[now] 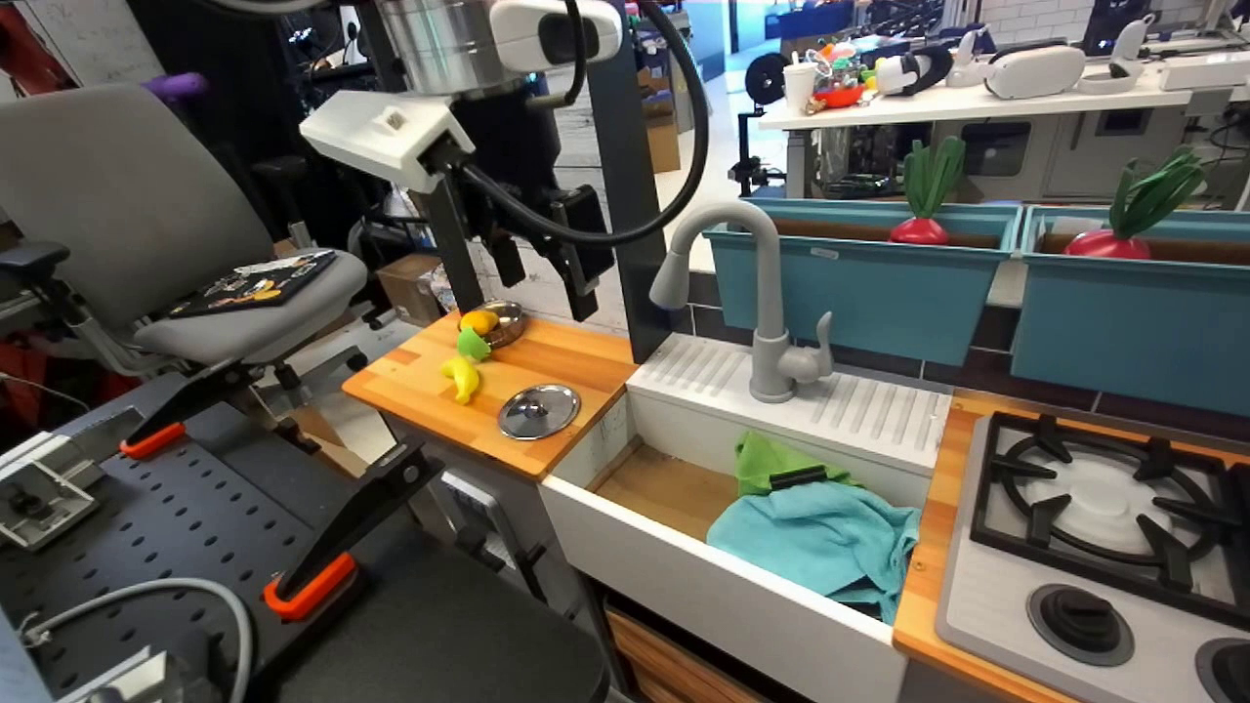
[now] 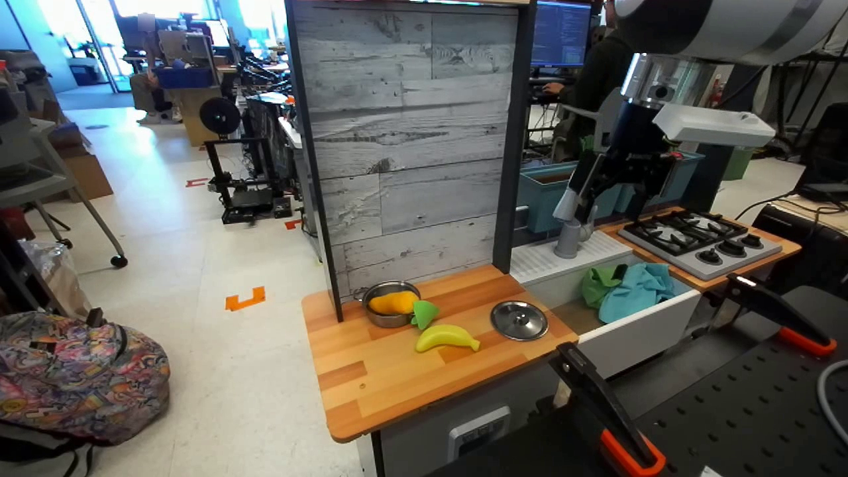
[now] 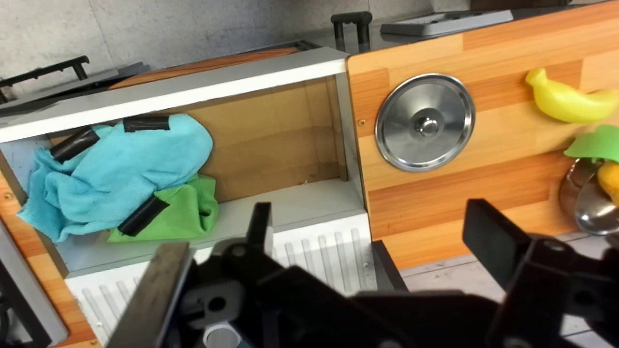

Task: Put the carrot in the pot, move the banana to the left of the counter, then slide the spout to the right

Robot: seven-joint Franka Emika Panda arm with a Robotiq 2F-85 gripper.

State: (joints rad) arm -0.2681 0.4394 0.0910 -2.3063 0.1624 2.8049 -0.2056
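Observation:
The orange carrot [image 2: 392, 303] lies in the silver pot [image 2: 389, 320] at the counter's back corner. A green piece [image 2: 424, 314] hangs over the pot's rim beside it; I cannot tell if they are joined. The yellow banana [image 2: 447, 338] lies on the wooden counter [image 2: 371, 391] in front of the pot. It also shows in the wrist view [image 3: 573, 99]. The grey spout [image 1: 769, 283] stands upright behind the sink, its head pointing toward the counter side. My gripper [image 1: 547, 283] is open and empty, high above the counter's sink-side edge near the spout head. In the wrist view the fingers [image 3: 370, 212] are wide apart.
A metal lid [image 3: 425, 122] lies on the counter near the sink. The white sink [image 1: 723, 576] holds blue [image 1: 820, 532] and green cloths. A wooden back panel [image 2: 411, 152] rises behind the counter. A stove [image 1: 1104, 508] and blue planters [image 1: 859, 283] stand beyond.

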